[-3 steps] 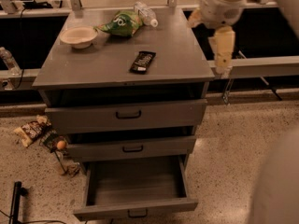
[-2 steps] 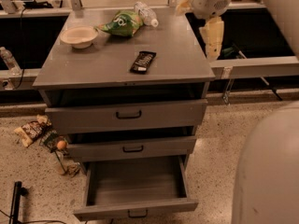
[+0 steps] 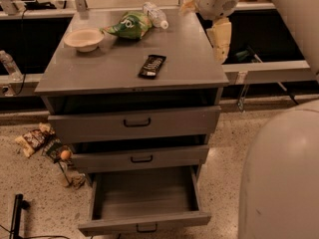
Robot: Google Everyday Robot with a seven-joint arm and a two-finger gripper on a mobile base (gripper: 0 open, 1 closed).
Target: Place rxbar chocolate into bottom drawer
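On the desk (image 3: 189, 59), near its middle, the rxbar chocolate (image 3: 152, 66) is shown lying flat; the bottom drawer (image 3: 144, 223) is seen pulled open below. The pincer (image 3: 221, 54) is held over the desk's right edge, well apart from the bar; it is wide open.

Dim, warm yellowish light falls from above the desk (image 3: 114, 68), whose top shows a soft, even sheen with no hard shadows. The gripper (image 3: 221, 41), just beside the desk's right edge, is the palest, brightest spot. The rxbar (image 3: 152, 66) on the desk catches small glints (its wrapper is shiny). The gaps under the desk top sink into near black. The bottom drawer (image 3: 144, 195) is shaded inside. The floor (image 3: 40, 198) left of the desk is murky.
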